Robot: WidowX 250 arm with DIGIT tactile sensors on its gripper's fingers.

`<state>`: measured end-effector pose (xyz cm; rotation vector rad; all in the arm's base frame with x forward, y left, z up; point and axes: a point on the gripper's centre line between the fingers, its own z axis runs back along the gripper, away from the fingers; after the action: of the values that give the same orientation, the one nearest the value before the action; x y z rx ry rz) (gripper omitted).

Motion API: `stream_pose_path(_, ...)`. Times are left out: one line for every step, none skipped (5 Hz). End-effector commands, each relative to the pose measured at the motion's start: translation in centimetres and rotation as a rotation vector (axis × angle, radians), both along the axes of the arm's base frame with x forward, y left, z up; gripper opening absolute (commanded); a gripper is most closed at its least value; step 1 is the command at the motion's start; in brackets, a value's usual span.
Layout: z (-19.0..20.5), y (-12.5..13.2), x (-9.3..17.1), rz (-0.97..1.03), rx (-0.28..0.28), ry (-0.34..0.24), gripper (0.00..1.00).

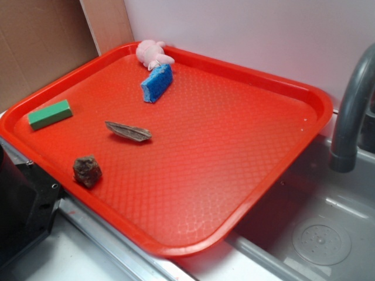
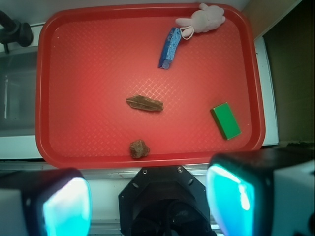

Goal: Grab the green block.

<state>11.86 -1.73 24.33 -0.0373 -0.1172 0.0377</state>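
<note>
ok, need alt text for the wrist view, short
Looking down on a red tray, the green block lies untouched near its right edge, with the open jaws of the gripper high above the near rim. Also on the tray: a blue sponge touching a pink plush toy, a flat brown piece and a small brown lump.

Toy kitchen setup is showing: grey sink basin (image 1: 319,234) with dark faucet (image 1: 350,111), red tray (image 1: 234,175) sitting beside it, cardboard (image 1: 35,47) backing behind.

Red tray (image 1: 234,170) fills the exterior view. Green block (image 1: 50,114) lies flat at nine o'clock, blue sponge (image 1: 156,83) at eleven touching a pink plush (image 1: 151,52), and brown bark (image 1: 128,131) is near centre, with a dark lump (image 1: 87,171) at eight.
</note>
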Motion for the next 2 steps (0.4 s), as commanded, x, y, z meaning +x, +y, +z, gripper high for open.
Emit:
stream_pose_path(0.0, 0.0, 0.0, 0.000, 0.000, 0.000, 1.00)
stream_pose_path(-5.0, 5.0, 3.6, -0.089, -0.030, 0.096, 1.00)
